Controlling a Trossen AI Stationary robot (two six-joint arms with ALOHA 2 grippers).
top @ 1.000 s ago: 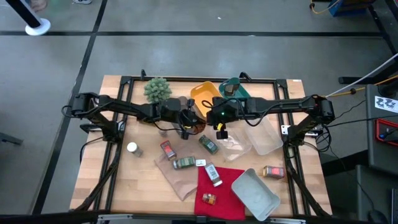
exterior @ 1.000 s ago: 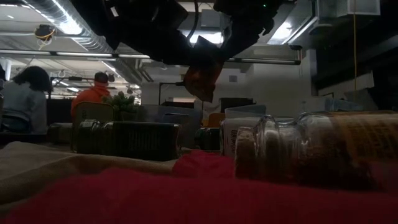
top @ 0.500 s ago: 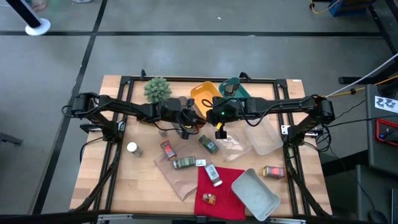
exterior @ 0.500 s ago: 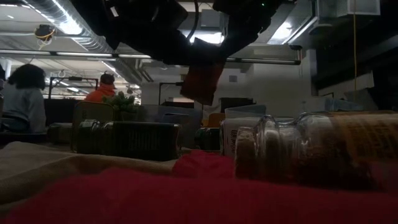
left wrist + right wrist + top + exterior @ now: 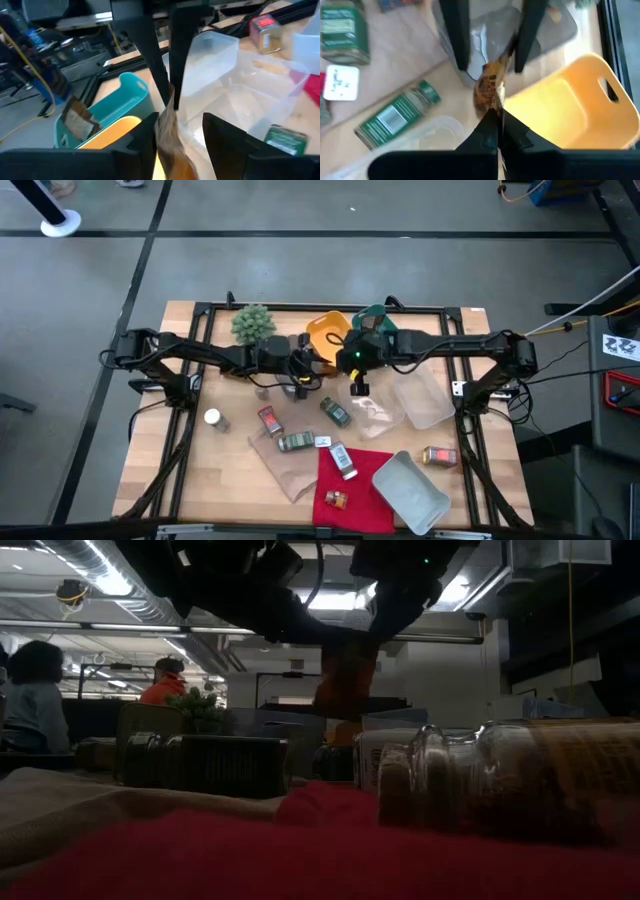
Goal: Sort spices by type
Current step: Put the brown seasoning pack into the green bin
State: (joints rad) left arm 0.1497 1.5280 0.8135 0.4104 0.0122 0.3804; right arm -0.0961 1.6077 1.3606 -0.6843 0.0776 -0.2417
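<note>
Hanging in the air between the two arms near the yellow tray [image 5: 327, 336], a thin brown spice packet [image 5: 490, 89] is pinched along its upper edge by the right gripper [image 5: 492, 120], whose fingers are pressed flat together on it. It is judged to be light, limp and crinkly, more a sachet than a jar, so it is best taken by a flat edge or seam where the film is doubled; a grip on the belly would likely let it slip or fold. The left gripper [image 5: 175, 127] is seen with its fingers parted on either side of the packet, apparently no longer clamping it, though contact cannot be ruled out from these views. The packet is shown as orange-brown with pale print, narrow when seen edge-on and hanging roughly upright. Below it, on the table [image 5: 220, 470], green-capped jars [image 5: 397, 115] and a green tin [image 5: 342, 25] are left lying, along with a red tin [image 5: 440, 456] well apart near a clear tray [image 5: 425, 400].
</note>
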